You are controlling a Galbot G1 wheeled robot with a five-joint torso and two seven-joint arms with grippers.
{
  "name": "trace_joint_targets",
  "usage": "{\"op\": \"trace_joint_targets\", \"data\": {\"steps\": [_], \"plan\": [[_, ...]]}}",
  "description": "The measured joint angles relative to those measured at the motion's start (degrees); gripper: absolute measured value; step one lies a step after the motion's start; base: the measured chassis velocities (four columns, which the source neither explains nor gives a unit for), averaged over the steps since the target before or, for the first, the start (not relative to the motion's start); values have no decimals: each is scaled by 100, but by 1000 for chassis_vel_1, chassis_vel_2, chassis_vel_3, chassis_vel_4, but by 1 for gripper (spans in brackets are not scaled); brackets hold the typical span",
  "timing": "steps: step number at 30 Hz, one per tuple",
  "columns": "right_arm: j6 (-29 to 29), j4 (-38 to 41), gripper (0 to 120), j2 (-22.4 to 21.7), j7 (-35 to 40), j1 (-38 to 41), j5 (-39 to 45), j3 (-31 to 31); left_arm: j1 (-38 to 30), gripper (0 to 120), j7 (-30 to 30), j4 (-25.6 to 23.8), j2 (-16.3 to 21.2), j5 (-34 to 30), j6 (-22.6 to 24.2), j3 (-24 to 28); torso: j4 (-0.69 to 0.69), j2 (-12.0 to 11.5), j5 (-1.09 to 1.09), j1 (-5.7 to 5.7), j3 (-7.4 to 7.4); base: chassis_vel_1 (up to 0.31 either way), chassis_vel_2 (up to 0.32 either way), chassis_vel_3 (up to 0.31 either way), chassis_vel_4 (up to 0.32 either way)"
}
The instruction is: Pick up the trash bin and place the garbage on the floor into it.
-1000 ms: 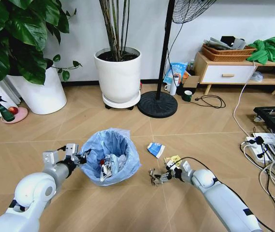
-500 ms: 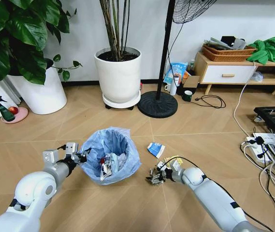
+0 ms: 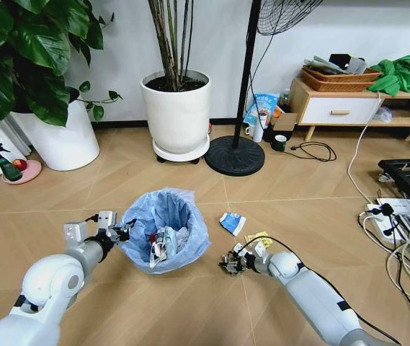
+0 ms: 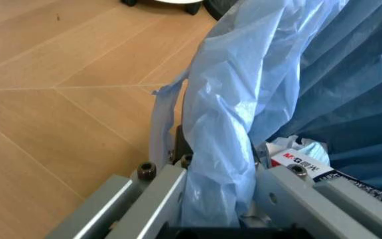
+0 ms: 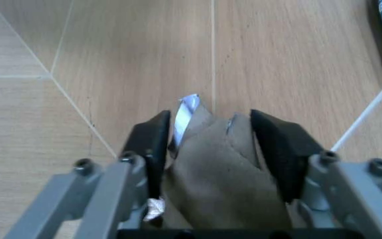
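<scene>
The small round trash bin lined with a crinkly light blue plastic bag [image 3: 165,231] stands on the light brown wooden herringbone floor [image 3: 118,187], in front of the large white plant pot [image 3: 176,114]. Paper and carton litter already lies inside the bin. The left hand [image 3: 117,233] is at the bin's left rim, its fingers pressed together on the blue liner; in the left wrist view the bag [image 4: 244,114] is bunched between the two grey fingers [image 4: 157,199], though the black bin wall itself is too hidden there to tell whether it is caught too.

To the right of the bin, low over the floor, the right hand [image 3: 228,262] pinches a crumpled brown wad of paper [image 5: 221,184], held between its dark pads [image 5: 152,144]. Just beyond that hand, also right of the bin, a blue-and-white packet [image 3: 232,223] and a small yellow wrapper [image 3: 259,237] lie on the floor.
</scene>
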Motion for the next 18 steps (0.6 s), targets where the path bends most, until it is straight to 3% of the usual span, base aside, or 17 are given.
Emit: {"op": "trace_joint_targets", "data": {"steps": [10, 18], "plan": [[-19, -12, 12, -25, 94, -38, 58, 56, -3, 0, -1, -13, -5, -3, 2, -5, 0, 0, 0, 0, 0, 0, 0, 0, 0], [-91, 65, 0, -32, 241, -112, 191, 107, -6, 0, -7, -13, -10, -3, 5, -2, 0, 0, 1, 0, 0, 0, 0, 0, 0]]}}
